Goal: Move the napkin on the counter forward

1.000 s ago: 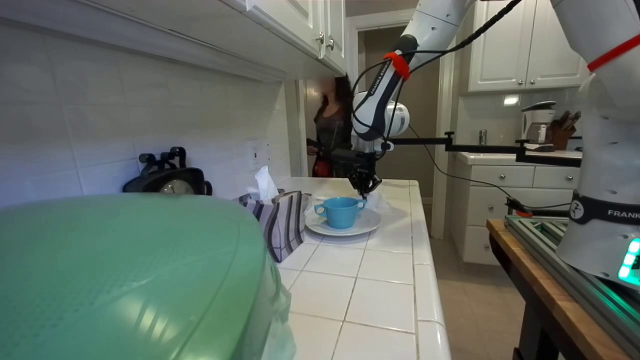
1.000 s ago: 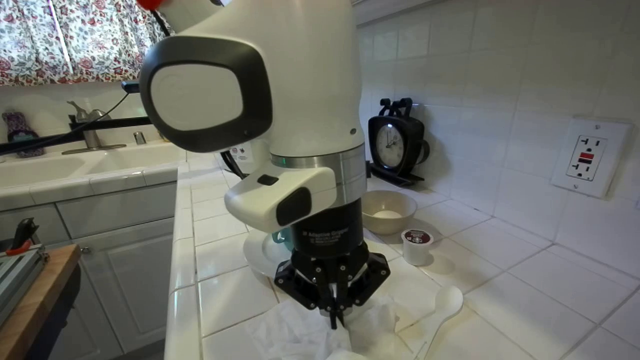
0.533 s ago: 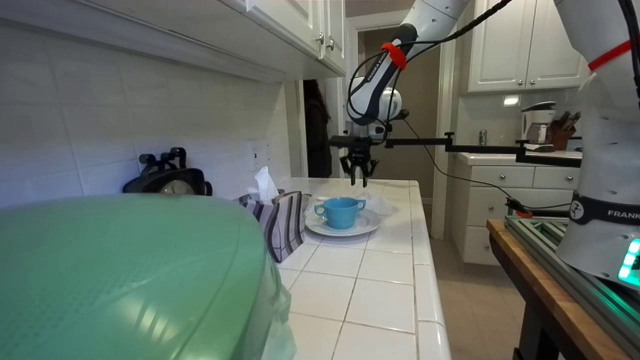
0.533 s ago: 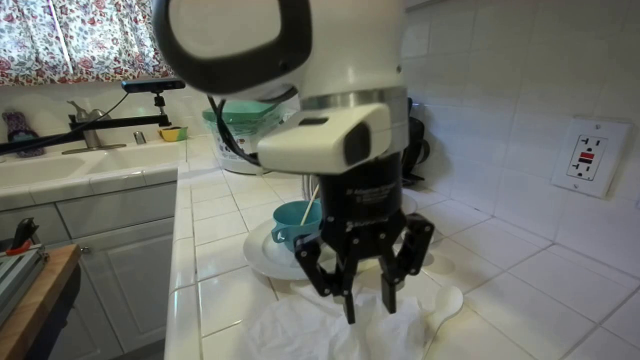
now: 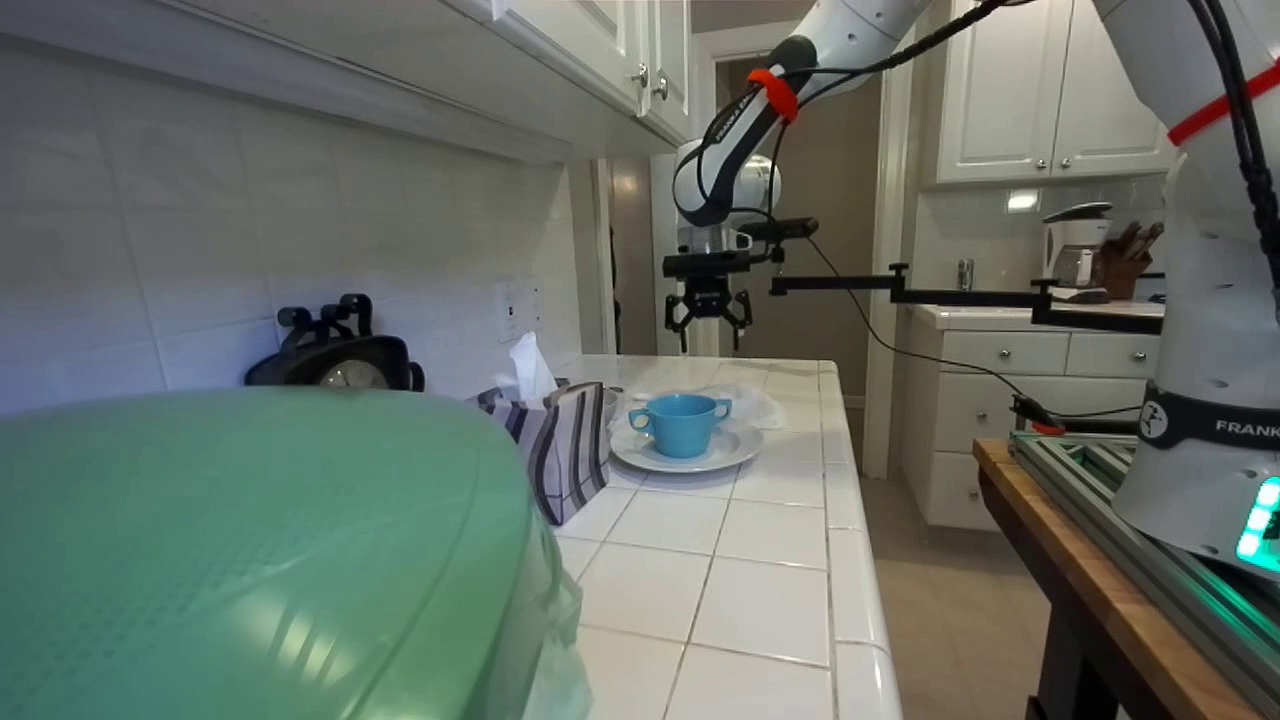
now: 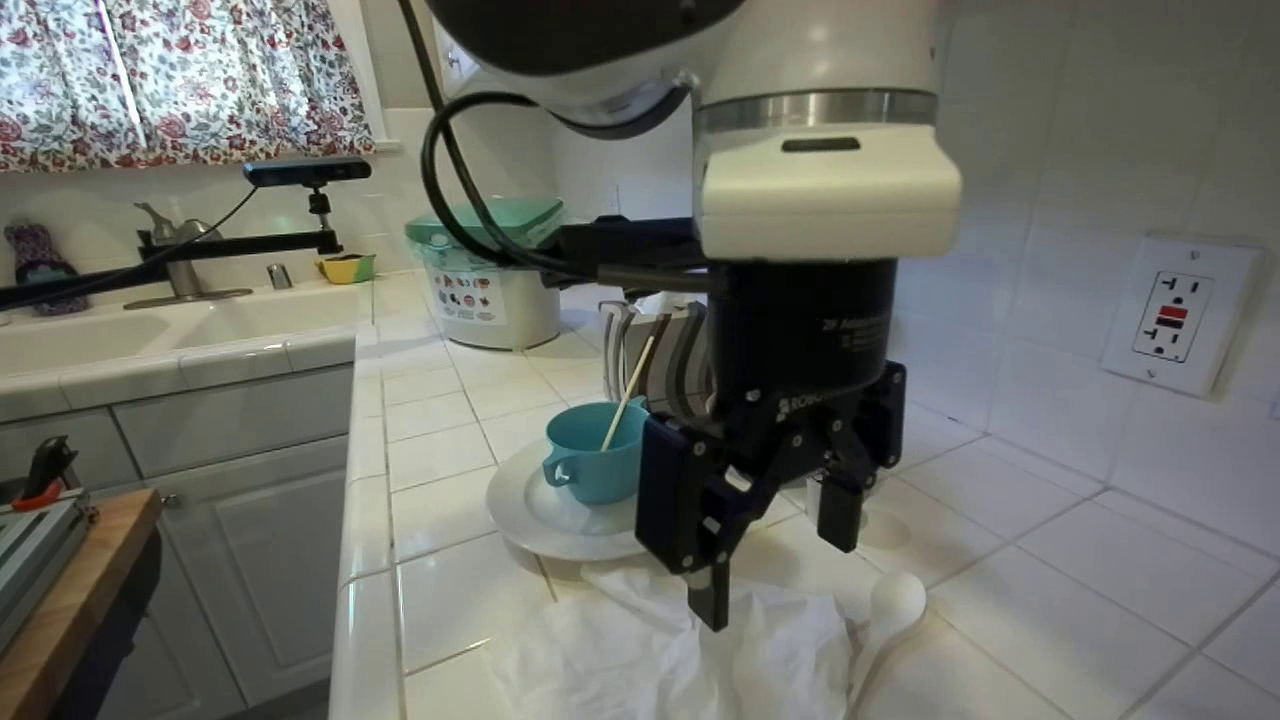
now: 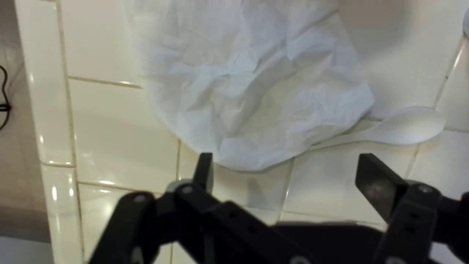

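The napkin (image 7: 249,88), a white crumpled sheet, lies spread on the counter (image 6: 1040,520) of white square tiles. In an exterior view the napkin (image 6: 640,650) sits in front of the plate, its near edge cut off by the frame. A pale bit of the napkin (image 5: 755,405) shows behind the plate in an exterior view. My gripper (image 7: 285,157) is open with nothing between its fingers. It hangs above the counter, apart from the napkin; its left fingertip (image 7: 203,165) overlaps the napkin's edge in the wrist view. Both exterior views show the gripper (image 5: 710,342) raised and pointing down.
A white spoon (image 7: 414,126) touches the napkin's edge, its handle end hidden. Beyond stand a blue cup (image 6: 590,460) holding a stick, on a white plate (image 6: 512,500), and a striped tissue box (image 5: 565,450). A green lid (image 5: 280,540) fills the foreground. The counter edge (image 5: 848,520) borders the floor.
My gripper, shut with its tips at the napkin a second ago, has opened, risen and turned. The napkin lies loose on the counter. A person in the doorway has gone almost out of sight.
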### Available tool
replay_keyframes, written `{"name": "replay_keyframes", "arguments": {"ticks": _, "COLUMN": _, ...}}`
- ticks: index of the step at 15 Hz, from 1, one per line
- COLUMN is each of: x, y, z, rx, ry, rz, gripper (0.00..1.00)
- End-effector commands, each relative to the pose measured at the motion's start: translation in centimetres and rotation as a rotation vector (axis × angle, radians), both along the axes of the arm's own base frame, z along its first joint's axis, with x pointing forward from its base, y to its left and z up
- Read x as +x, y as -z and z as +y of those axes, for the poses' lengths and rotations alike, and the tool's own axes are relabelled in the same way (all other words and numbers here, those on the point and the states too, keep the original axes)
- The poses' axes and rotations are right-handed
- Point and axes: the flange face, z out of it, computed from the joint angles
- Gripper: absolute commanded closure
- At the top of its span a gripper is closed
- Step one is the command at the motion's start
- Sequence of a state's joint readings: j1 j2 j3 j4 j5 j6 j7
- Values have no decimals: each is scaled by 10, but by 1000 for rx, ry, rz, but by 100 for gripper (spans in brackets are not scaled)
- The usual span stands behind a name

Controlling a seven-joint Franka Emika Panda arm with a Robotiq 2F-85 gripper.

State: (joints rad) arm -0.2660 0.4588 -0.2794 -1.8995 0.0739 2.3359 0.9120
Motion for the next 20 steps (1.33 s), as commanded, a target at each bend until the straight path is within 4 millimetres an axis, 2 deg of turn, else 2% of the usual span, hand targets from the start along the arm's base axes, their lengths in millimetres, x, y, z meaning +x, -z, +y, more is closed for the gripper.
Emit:
{"name": "replay_keyframes", "arguments": {"ticks": 1, "x": 1, "y": 15, "z": -1, "rx": 39, "ry": -189, "rz": 36, "gripper": 0}}
{"name": "replay_keyframes", "arguments": {"ticks": 2, "x": -1, "y": 21, "z": 0, "rx": 45, "ry": -239, "rz": 43, "gripper": 0}}
{"name": "replay_keyframes", "arguments": {"ticks": 3, "x": -1, "y": 18, "z": 2, "rx": 19, "ry": -145, "rz": 38, "gripper": 0}}
{"name": "replay_keyframes", "arguments": {"ticks": 8, "x": -2, "y": 25, "z": 2, "rx": 26, "ry": -217, "rz": 50, "gripper": 0}}
{"name": "replay_keyframes", "arguments": {"ticks": 13, "x": -1, "y": 34, "z": 27, "rx": 12, "ry": -324, "rz": 2, "gripper": 0}}
{"name": "replay_keyframes", "arguments": {"ticks": 16, "x": -8, "y": 45, "z": 37, "rx": 38, "ry": -420, "rz": -2, "gripper": 0}}
{"name": "replay_keyframes", "arguments": {"ticks": 20, "x": -23, "y": 62, "z": 38, "rx": 108, "ry": -570, "rz": 13, "gripper": 0}}
